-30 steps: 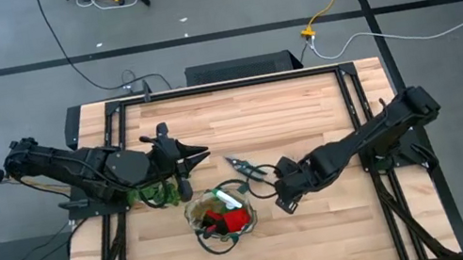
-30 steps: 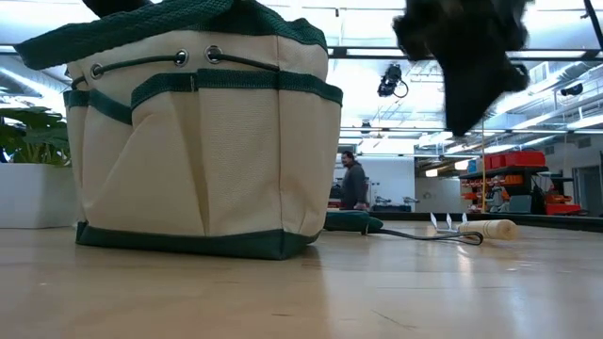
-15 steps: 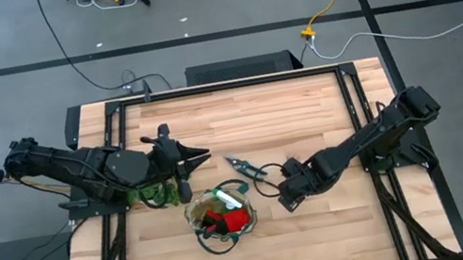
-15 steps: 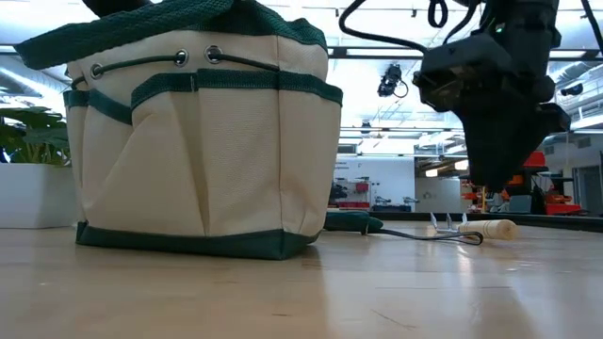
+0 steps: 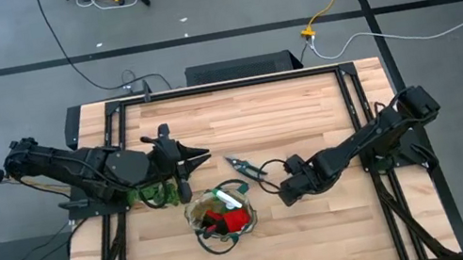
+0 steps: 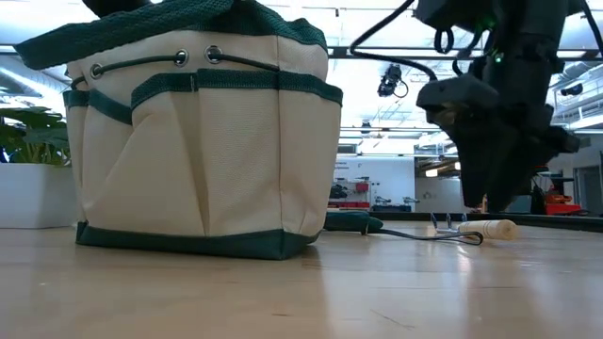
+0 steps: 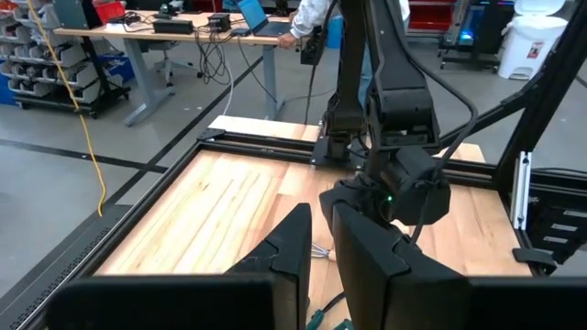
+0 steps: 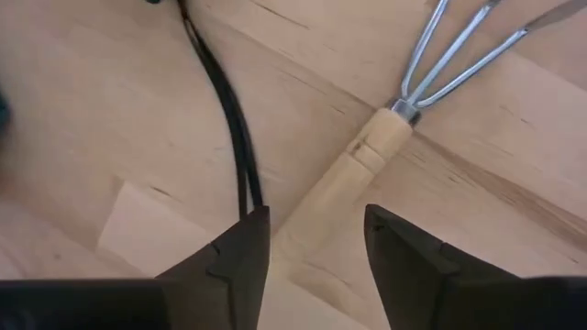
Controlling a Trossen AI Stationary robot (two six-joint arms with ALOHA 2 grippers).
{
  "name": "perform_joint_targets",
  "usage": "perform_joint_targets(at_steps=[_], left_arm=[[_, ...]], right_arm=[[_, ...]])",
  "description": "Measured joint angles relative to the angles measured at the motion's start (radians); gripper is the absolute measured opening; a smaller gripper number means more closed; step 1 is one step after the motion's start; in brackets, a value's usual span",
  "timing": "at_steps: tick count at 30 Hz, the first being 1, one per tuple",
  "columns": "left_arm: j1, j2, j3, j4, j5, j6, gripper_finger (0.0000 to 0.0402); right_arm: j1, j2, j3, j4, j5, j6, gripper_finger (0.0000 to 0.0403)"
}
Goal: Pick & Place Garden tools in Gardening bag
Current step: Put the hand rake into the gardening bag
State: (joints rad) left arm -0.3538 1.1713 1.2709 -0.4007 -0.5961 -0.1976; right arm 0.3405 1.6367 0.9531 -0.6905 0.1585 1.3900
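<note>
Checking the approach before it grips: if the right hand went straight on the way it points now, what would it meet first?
Most likely the wooden handle of the hand rake, lying on the table between the open fingers of the right hand; the exact gap is unclear.

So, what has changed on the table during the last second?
The right gripper moved away from the gardening bag, opened, and now hangs over the hand rake, its fingers either side of the wooden handle, not holding it. The left gripper, bag and rake stayed put.
</note>
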Motion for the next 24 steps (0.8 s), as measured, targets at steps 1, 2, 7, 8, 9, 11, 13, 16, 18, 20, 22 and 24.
perform_joint_targets(at_steps=[1,2,7,8,9,11,13,16,18,20,22,24], left_arm=[[0.0,0.0,0.0,0.0,0.0,0.0,0.0055],[0.0,0.0,0.0,0.0,0.0,0.0,0.0055],[0.0,0.0,0.0,0.0,0.0,0.001,0.0055],[0.0,0.0,0.0,0.0,0.0,0.001,0.0055],[0.0,0.0,0.0,0.0,0.0,0.001,0.0055],[0.0,0.0,0.0,0.0,0.0,0.002,0.0055],[0.0,0.0,0.0,0.0,0.0,0.002,0.0055],[0.0,0.0,0.0,0.0,0.0,0.003,0.0055],[0.0,0.0,0.0,0.0,0.0,0.003,0.0055],[0.0,0.0,0.0,0.0,0.0,0.009,0.0055],[0.0,0.0,0.0,0.0,0.0,0.012,0.0055],[0.0,0.0,0.0,0.0,0.0,0.012,0.0055]], right_arm=[[-0.003,0.0,-0.01,0.01,0.0,0.001,0.018],[-0.006,0.0,-0.019,0.022,0.0,0.001,0.0178],[-0.024,0.0,-0.074,0.123,0.001,0.036,0.0169],[-0.028,0.0,-0.087,0.149,0.001,0.043,0.0168],[-0.033,0.0,-0.099,0.17,-0.002,0.045,0.0166],[-0.039,0.0,-0.117,0.182,-0.026,0.045,0.0165],[-0.044,0.0,-0.131,0.177,-0.039,0.05,0.0164],[-0.052,-0.003,-0.143,0.182,-0.038,0.05,0.0164],[-0.058,-0.004,-0.148,0.188,-0.046,0.045,0.0164],[-0.059,-0.004,-0.149,0.187,-0.047,0.04,0.0164],[-0.059,-0.004,-0.149,0.186,-0.047,0.025,0.0164],[-0.059,-0.004,-0.149,0.185,-0.047,0.008,0.0163]])
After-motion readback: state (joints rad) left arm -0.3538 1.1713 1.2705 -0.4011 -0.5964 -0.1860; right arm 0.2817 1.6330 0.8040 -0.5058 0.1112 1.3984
